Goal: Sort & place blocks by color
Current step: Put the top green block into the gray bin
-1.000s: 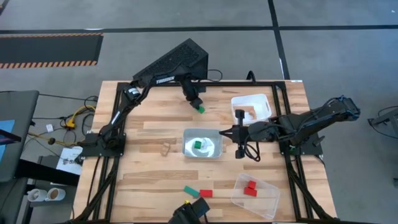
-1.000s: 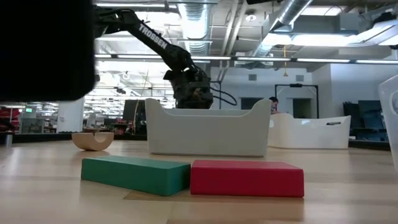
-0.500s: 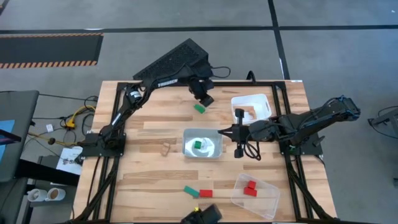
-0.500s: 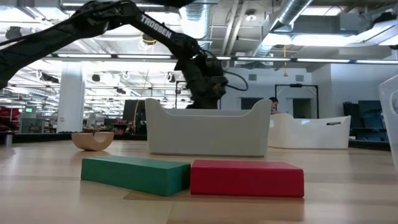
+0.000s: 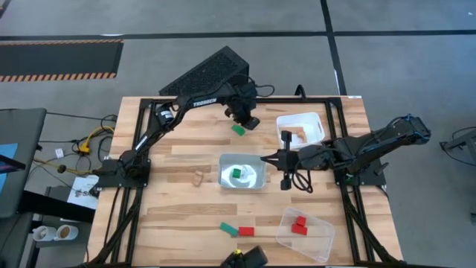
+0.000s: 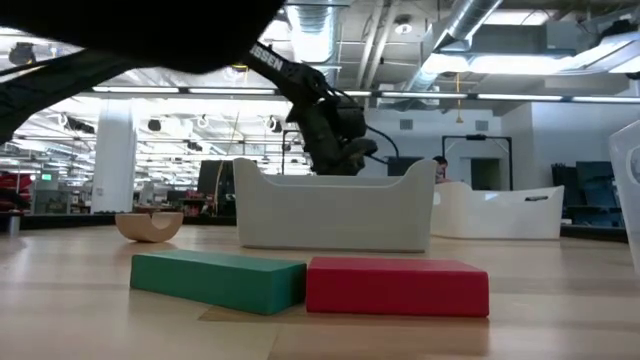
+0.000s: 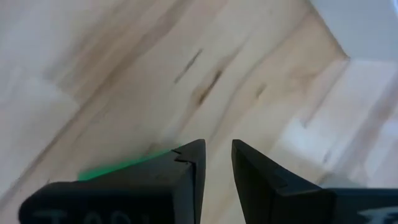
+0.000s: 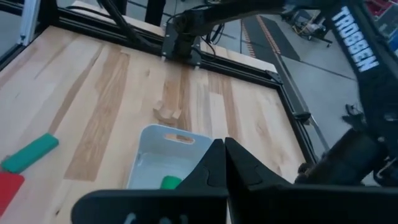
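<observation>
At lower centre we see one flat green block [image 5: 227,228] touching one flat red block [image 5: 246,231]; two red blocks [image 5: 299,225] sit in the clear tray [image 5: 323,240]. Mid-frame, one green block [image 5: 236,173] lies in the silvery tray [image 5: 256,182], beside our closed, empty right claw [image 5: 265,158]. Upper centre, a small green block [image 5: 238,129] lies loose just below-left of our left claw [image 5: 251,122], slightly parted, holding nothing.

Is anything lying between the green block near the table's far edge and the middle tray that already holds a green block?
Nothing visible: bare wood lies between the green block and the middle tray. The left gripper hangs by the block, empty.
</observation>
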